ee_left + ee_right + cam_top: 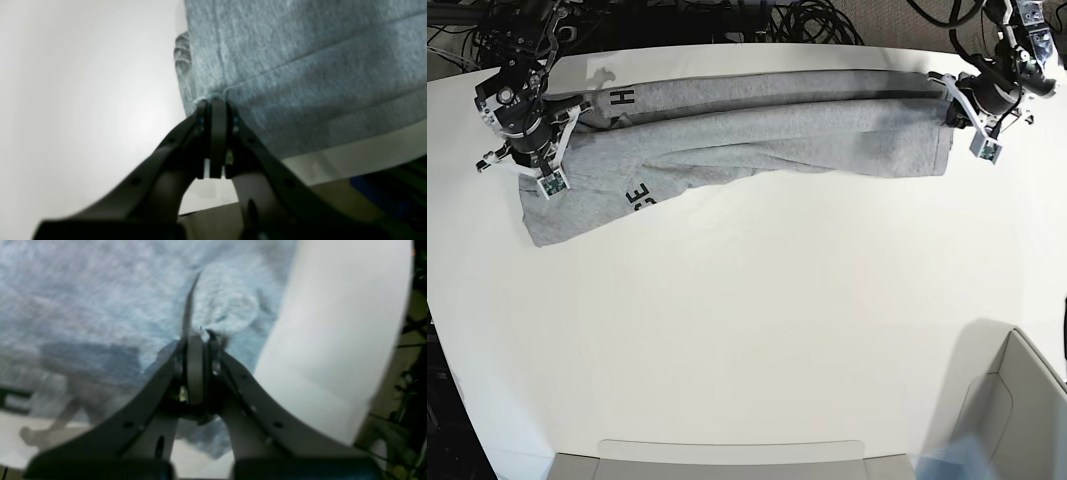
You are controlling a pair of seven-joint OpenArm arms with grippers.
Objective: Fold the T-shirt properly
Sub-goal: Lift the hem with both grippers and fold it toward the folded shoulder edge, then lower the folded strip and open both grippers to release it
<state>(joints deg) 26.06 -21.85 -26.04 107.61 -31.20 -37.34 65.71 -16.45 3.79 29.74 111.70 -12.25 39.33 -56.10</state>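
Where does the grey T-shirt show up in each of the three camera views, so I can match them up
Left wrist: the T-shirt fills the upper right, its edge pinched in the shut left gripper.
Right wrist: it covers the upper left, bunched at the shut right gripper.
Base: it lies stretched along the table's far edge, between the two arms.
Shared landmark: the white table under the cloth.

The T-shirt is heather grey, flecked lighter and darker, with bits of black block lettering showing near one end. The table under it is plain white. Both pincers, left and right, are black, each with small white parts on the arm.
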